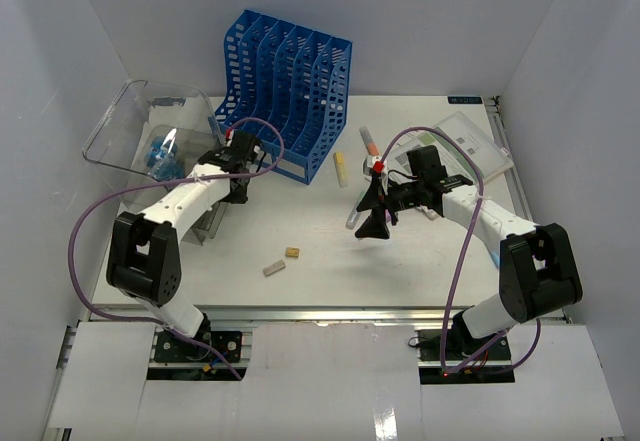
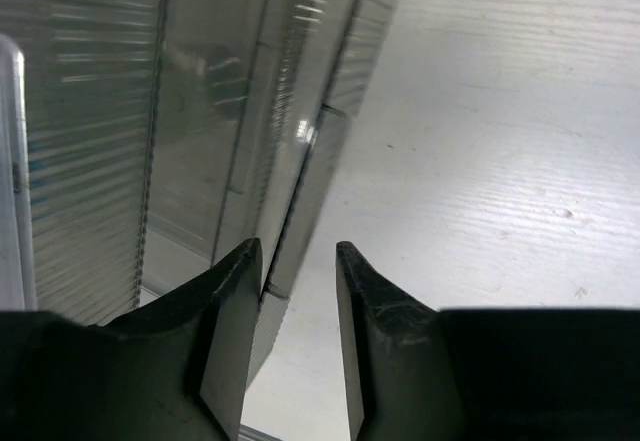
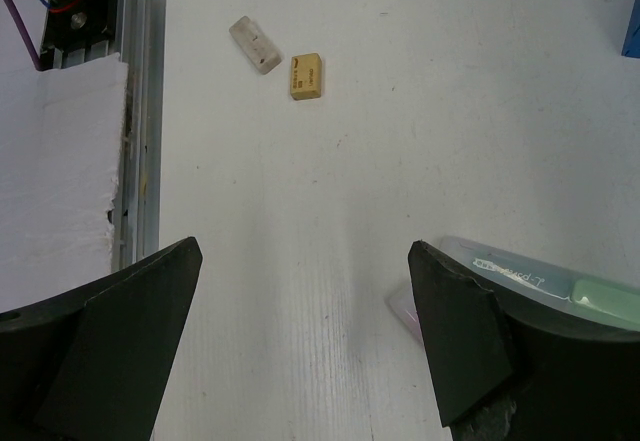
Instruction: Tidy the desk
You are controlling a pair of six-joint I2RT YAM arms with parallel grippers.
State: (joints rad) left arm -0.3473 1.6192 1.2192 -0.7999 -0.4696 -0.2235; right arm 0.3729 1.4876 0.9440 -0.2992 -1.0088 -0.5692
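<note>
The desk [image 1: 330, 261] is a white tabletop with a metal rail [image 3: 140, 111] along its front edge. My left gripper [image 1: 238, 183] hangs at the left side, in front of the blue file rack [image 1: 285, 81]. Its jaws [image 2: 300, 251] stand apart. The edge of a clear ribbed plastic holder [image 2: 200, 111] lies between them, right against the left finger. My right gripper [image 1: 372, 213] is wide open over the middle of the desk, nothing between its fingers [image 3: 305, 251]. A clear pen with a green part [image 3: 540, 286] lies partly under its right finger.
A clear bin [image 1: 150, 131] holding a blue item sits at the back left. A yellow eraser [image 3: 306, 76] and a white eraser [image 3: 255, 43] lie near the front rail. A yellow highlighter [image 1: 341, 168], an orange-capped pen [image 1: 368, 141] and a booklet [image 1: 470, 141] lie at the back right.
</note>
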